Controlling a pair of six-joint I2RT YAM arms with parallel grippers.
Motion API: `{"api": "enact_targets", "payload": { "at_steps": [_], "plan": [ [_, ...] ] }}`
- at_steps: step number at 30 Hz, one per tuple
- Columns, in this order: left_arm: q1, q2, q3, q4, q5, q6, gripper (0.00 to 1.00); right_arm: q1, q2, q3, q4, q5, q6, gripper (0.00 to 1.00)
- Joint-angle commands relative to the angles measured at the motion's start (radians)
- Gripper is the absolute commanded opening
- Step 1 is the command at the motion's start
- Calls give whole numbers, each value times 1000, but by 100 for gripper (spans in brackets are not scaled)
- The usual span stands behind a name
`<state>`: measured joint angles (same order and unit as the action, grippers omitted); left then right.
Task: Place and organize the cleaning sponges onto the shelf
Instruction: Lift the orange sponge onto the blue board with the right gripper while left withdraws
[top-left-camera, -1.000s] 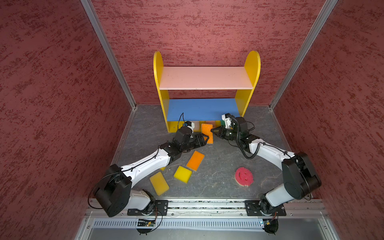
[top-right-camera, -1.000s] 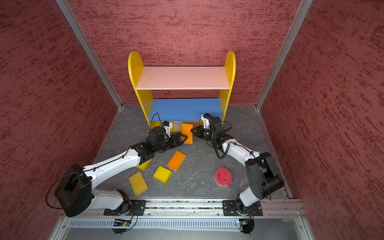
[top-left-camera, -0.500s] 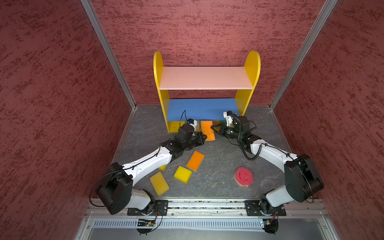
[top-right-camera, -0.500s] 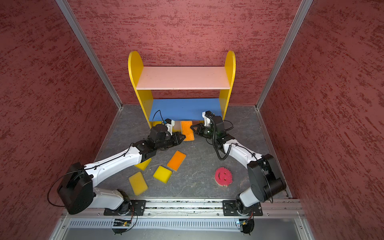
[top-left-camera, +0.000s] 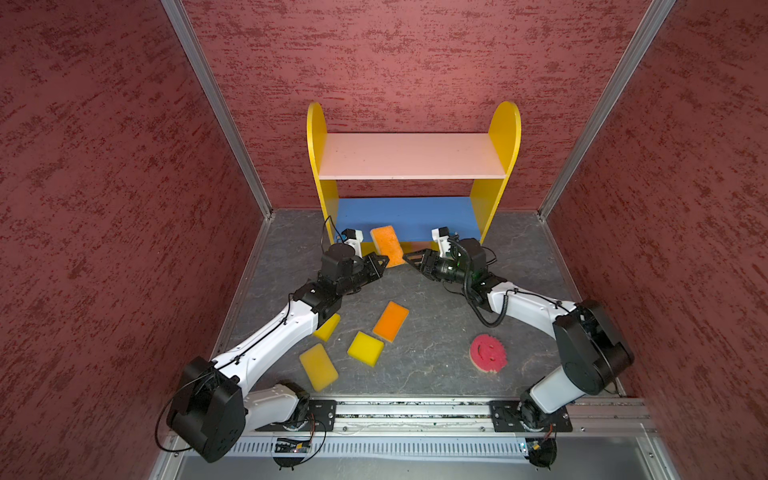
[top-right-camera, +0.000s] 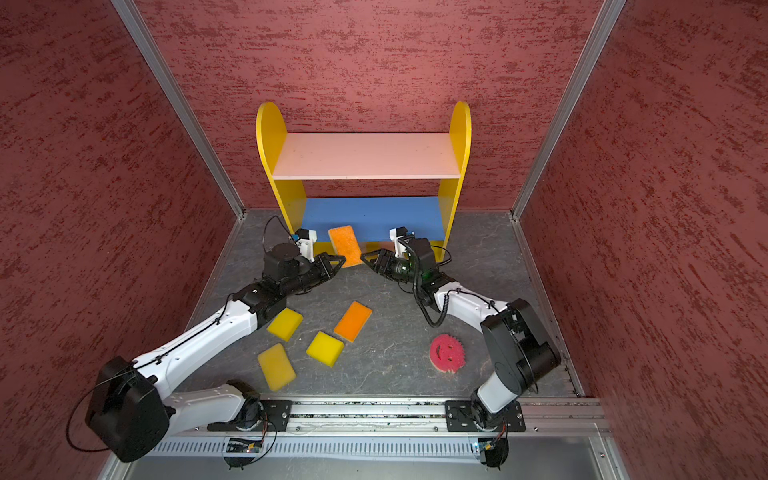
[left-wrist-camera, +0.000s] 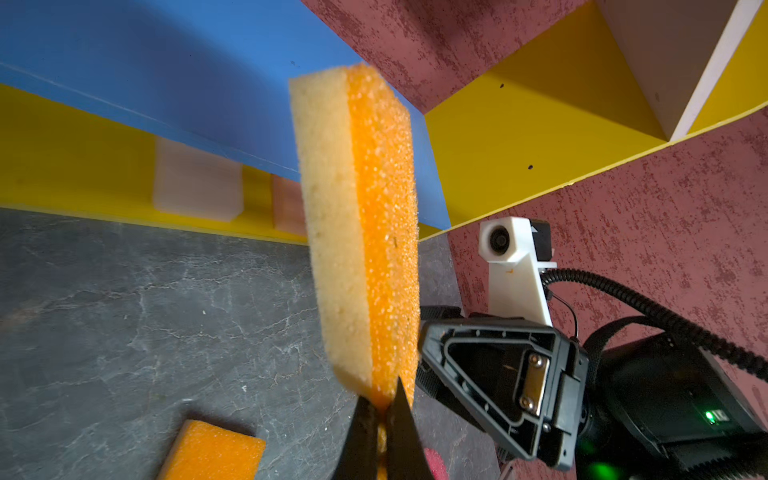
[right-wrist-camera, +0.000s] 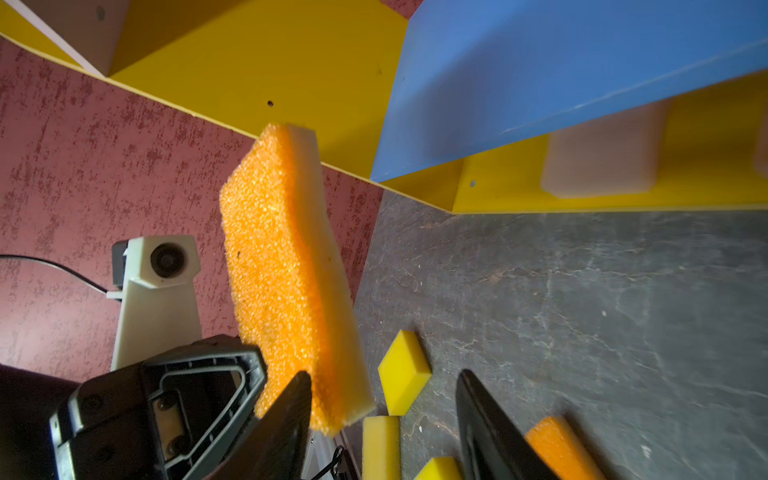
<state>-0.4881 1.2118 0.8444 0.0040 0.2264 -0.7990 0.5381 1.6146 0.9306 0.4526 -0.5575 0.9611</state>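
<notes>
My left gripper (top-left-camera: 384, 261) (left-wrist-camera: 384, 415) is shut on the lower corner of an orange sponge (top-left-camera: 386, 245) (left-wrist-camera: 374, 228), which stands on edge in the air just in front of the shelf (top-left-camera: 411, 156). Facing it, my right gripper (top-left-camera: 409, 257) (right-wrist-camera: 382, 378) is open, with the sponge (right-wrist-camera: 286, 270) beside one finger and nothing between the jaws. A cream sponge (left-wrist-camera: 195, 183) and a peach sponge (left-wrist-camera: 286, 203) sit on the yellow bottom board. The pink top board and the blue middle board (top-left-camera: 403, 216) are bare.
On the grey floor in front lie a second orange sponge (top-left-camera: 390, 321), three yellow sponges (top-left-camera: 365, 348) (top-left-camera: 318, 365) (top-left-camera: 327, 327) and a round pink smiley sponge (top-left-camera: 488, 353). Red walls close in on both sides and behind the shelf.
The orange sponge has passed from my right gripper to my left: the left jaws shut on it and the right jaws opened and let go.
</notes>
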Motion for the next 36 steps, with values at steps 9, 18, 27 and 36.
{"api": "enact_targets", "payload": {
  "at_steps": [9, 18, 27, 36],
  "plan": [
    [90, -9, -10, 66, 135, -17, 0, 42, 82, 111, 142, 21, 75, 52],
    [148, 19, -12, 99, 200, -37, 23, 49, 121, 136, 211, 75, 121, 8],
    [213, -171, -57, -87, -4, 23, 74, 83, 173, 247, 73, 362, 19, 0],
    [240, -377, -121, -273, -160, 90, 77, 109, 307, 408, -41, 541, -8, 0]
  ]
}}
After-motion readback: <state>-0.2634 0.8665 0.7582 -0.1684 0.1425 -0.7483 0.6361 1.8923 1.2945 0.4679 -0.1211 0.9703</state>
